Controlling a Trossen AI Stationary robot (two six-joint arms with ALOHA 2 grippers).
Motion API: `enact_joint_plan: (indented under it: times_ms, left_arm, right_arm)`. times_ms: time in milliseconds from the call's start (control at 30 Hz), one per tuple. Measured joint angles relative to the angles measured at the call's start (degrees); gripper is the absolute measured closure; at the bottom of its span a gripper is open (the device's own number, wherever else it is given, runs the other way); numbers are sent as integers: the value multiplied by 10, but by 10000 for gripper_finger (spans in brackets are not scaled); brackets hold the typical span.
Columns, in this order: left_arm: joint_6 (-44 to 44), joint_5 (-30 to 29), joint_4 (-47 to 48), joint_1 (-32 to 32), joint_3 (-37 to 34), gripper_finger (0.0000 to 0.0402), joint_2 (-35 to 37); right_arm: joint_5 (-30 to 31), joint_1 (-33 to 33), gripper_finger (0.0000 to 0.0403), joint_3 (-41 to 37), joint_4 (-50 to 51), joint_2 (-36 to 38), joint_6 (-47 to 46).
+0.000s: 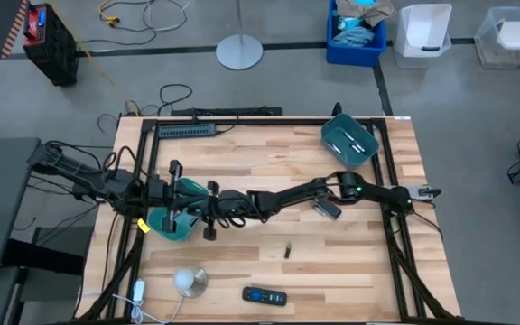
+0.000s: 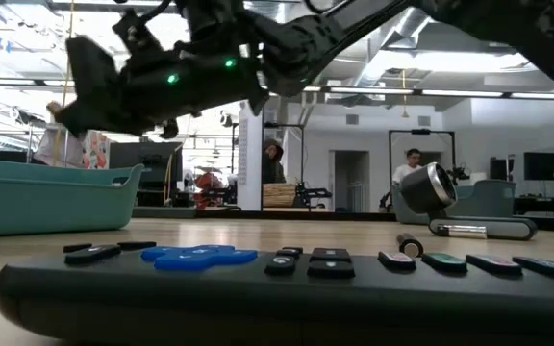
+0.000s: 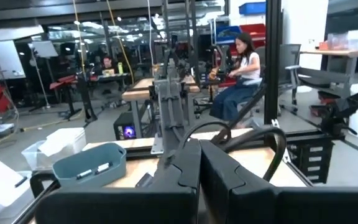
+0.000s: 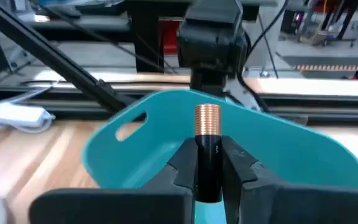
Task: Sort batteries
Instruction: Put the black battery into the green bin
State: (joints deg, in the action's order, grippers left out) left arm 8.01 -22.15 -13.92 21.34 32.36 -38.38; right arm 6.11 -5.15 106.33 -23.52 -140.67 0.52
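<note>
The right gripper (image 4: 208, 163) held a battery (image 4: 207, 149) between its two dark fingers (image 4: 180, 165), which pressed narrowly against the cell's black body while its copper-coloured end stood up clear of them. It hung over the open mouth of a teal bin (image 4: 135, 134), with the cell just above the bin's near rim. From above, that arm reached across the middle of the wooden table (image 1: 269, 158) from the right side, its gripper (image 1: 213, 200) ending at the teal bin (image 1: 171, 226) near the table's left edge. The left gripper (image 3: 199, 163) sat with its fingers pressed together, holding nothing, and its arm lay at the same left side of the table, close against the teal bin. A second bin (image 1: 349, 140), blue-grey, stood near the far right corner of the table with a few small cells lying in it; the left wrist camera also caught this bin (image 3: 89, 167) with two cells inside. One loose battery (image 1: 288, 251) lay on the bare wood nearer the front, well apart from both bins. A black remote control (image 1: 264, 295) rested by the front edge, and it filled the foreground of the low view (image 2: 287, 288). A white-ended round object (image 1: 189, 282) sat on the wood to the left of the remote. In the room beyond the table, a seated person (image 3: 241, 78) showed at a workbench.
</note>
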Motion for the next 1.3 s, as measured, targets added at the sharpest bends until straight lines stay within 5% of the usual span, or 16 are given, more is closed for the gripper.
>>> enact_joint_plan:
  times_ms: [467, 600, 833, 1033, 1300]
  left_arm:
    - [-14, 6, 22, 0, 0, 401, 1]
    - [-32, 7, 37, 1, 0, 401, -2]
    - [-36, 4, 2, 8, -24, 401, -18]
    - [-51, -1, -26, -24, -28, 401, -76]
    - [-78, 14, -66, -70, -19, 401, -171]
  right_arm:
    - [5, 12, 180, 9, -12, -7, 19]
    - [34, 9, 188, -101, -120, 29, 21]
    - [99, 11, 257, -409, -340, 178, 9]
    - [161, -4, 291, -596, -368, 335, 13]
    - [276, -57, 294, -743, -362, 535, 82]
